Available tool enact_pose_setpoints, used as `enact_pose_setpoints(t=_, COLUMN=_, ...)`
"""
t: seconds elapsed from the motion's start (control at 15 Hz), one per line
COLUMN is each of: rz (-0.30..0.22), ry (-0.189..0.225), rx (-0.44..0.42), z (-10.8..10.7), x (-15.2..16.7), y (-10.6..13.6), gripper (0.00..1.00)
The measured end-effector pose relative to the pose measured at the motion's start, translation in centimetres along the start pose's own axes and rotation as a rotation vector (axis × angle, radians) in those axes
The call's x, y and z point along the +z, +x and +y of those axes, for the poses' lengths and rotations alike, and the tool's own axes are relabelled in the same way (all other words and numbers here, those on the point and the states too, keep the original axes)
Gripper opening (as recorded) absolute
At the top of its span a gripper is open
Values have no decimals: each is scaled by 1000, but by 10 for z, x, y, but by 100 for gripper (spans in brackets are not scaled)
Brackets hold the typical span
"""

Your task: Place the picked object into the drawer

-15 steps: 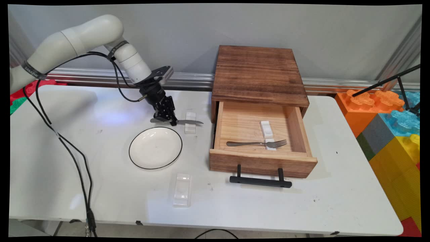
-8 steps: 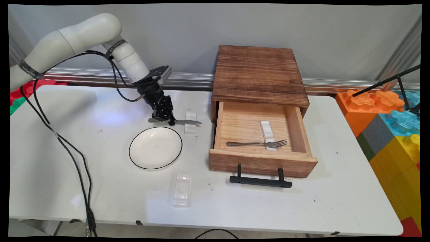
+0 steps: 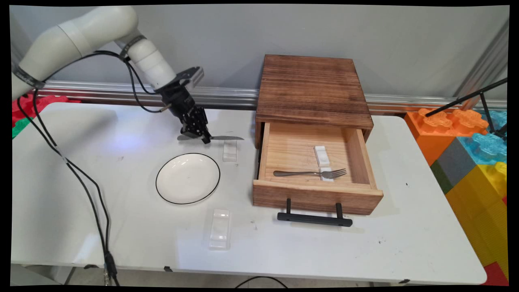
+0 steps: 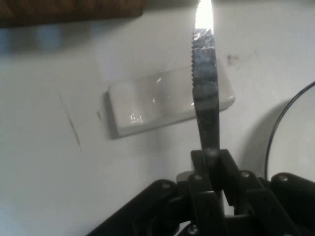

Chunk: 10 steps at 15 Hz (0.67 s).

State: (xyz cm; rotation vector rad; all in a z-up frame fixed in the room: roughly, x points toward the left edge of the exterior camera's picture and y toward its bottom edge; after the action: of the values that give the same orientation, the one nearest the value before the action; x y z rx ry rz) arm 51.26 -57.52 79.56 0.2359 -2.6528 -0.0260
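My gripper (image 3: 201,138) (image 4: 211,158) is shut on a metal knife (image 3: 225,138) (image 4: 205,93), gripping it near the middle. The knife hangs level above the table, blade pointing right toward the wooden drawer box (image 3: 312,91). A white cutlery rest (image 3: 230,151) (image 4: 170,100) lies on the table just below the blade, and the knife hangs clear of it. The white plate with a dark rim (image 3: 187,178) (image 4: 293,137) sits in front of the gripper.
The open drawer (image 3: 316,194) holds a fork (image 3: 310,173) lying on a small white rest (image 3: 326,174), with another white rest (image 3: 321,155) behind it. A clear rest (image 3: 219,228) lies near the table's front. Coloured blocks (image 3: 470,146) stand at the right.
The gripper has risen and shifted slightly left, lifting the knife off the white rest. The rest stays on the table.
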Motion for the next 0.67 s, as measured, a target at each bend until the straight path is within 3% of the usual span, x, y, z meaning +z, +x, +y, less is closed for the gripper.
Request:
enact_pose_setpoints(t=0.33, rz=29, ry=-6, rx=-20, z=20, x=-33, y=26, gripper=0)
enact_pose_setpoints(t=0.67, rz=71, ry=-27, rx=-27, z=50, x=-62, y=71, gripper=0)
